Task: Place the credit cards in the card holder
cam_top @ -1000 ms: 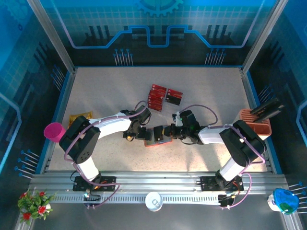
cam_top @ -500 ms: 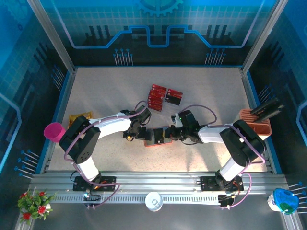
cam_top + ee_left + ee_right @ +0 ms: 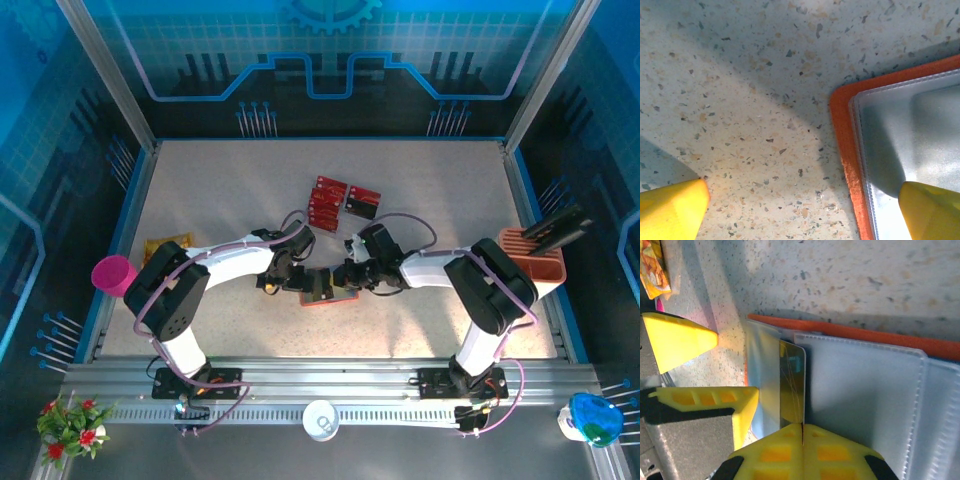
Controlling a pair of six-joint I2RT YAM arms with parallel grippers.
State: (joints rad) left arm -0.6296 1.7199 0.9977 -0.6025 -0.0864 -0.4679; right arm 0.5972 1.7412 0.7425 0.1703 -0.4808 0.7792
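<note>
One card holder (image 3: 860,390), one card (image 3: 792,382) at its pocket, several more cards (image 3: 328,201) heaped beyond counting, one pink cup (image 3: 112,273), one peach stand (image 3: 533,256).

Around the card holder (image 3: 842,150) the table (image 3: 740,90) is matt, speckled, stone-like; the holder's orange rim (image 3: 850,331) is fuzzy, cloth-like, its grey pockets (image 3: 860,390) smooth shiny plastic. The credit card (image 3: 792,385) on it is glossy, finely scratched; beside it, the fingers (image 3: 680,342) of the left gripper (image 3: 802,197) are matt yellow plastic
</note>
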